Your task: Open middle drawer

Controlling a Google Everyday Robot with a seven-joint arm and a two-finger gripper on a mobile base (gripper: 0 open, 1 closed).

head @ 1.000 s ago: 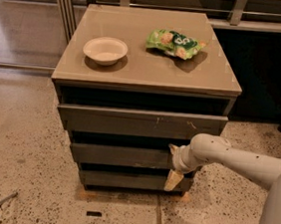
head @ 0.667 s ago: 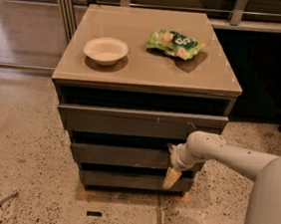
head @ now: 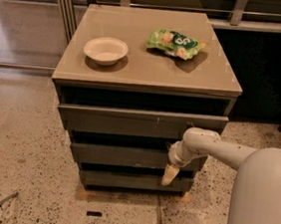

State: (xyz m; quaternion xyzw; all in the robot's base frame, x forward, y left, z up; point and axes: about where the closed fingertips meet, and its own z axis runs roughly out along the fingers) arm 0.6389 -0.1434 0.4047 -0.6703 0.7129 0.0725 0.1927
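Where the white arm bends downward, the pincer (head: 170, 175) hangs against the right end of the middle drawer (head: 121, 156); whether it is apart or together, I cannot tell. That front sits between two others, below a counter (head: 135, 71) carrying a bowl (head: 106, 50) and a snack bag (head: 175, 42).

The right end of the middle drawer (head: 121, 156) is hidden behind the gripper (head: 169, 175), which hangs in front of it. The arm (head: 212, 147) behind the gripper is cut off by the right and bottom edges. The print on the bag (head: 175, 42), far above the gripper, cannot be read.
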